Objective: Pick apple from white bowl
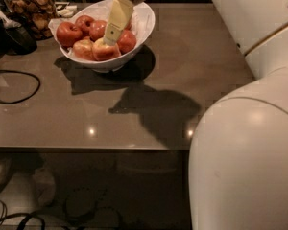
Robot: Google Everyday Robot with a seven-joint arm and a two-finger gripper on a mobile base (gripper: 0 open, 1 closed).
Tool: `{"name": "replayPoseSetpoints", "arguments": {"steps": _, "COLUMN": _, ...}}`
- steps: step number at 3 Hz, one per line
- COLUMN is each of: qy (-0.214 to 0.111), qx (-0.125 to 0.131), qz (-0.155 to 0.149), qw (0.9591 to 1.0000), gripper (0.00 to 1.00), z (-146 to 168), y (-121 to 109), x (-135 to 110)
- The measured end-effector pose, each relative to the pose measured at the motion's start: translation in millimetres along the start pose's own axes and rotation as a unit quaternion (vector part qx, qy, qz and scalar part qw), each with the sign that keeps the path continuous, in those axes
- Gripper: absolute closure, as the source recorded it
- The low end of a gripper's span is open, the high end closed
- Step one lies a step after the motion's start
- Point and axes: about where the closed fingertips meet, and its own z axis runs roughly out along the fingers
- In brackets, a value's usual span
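The white bowl (pixel 145 22) stands at the table's far left and holds several red apples. My gripper (pixel 110 38) is cream-coloured and reaches down into the bowl from the top edge. Its tip is at a yellow-red apple (pixel 102 52) at the bowl's front, with another red apple (pixel 127 41) just to its right. More apples (pixel 68 33) lie on the bowl's left side. The gripper hides part of the middle apples.
A clear jar of brown snacks (pixel 31 7) stands behind the bowl at the far left, beside a dark object (pixel 17 36). A black cable (pixel 19 87) loops on the left of the table. The table's front edge (pixel 86 148) is near. My white arm (pixel 249 157) fills the right.
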Motion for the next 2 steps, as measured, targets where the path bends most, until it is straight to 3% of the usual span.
{"name": "replayPoseSetpoints", "arguments": {"steps": 2, "qy": 0.000, "qx": -0.016, "qz": 0.004, "qw": 0.9999, "gripper": 0.18, "z": 14.9, "y": -4.3, "x": -2.5}}
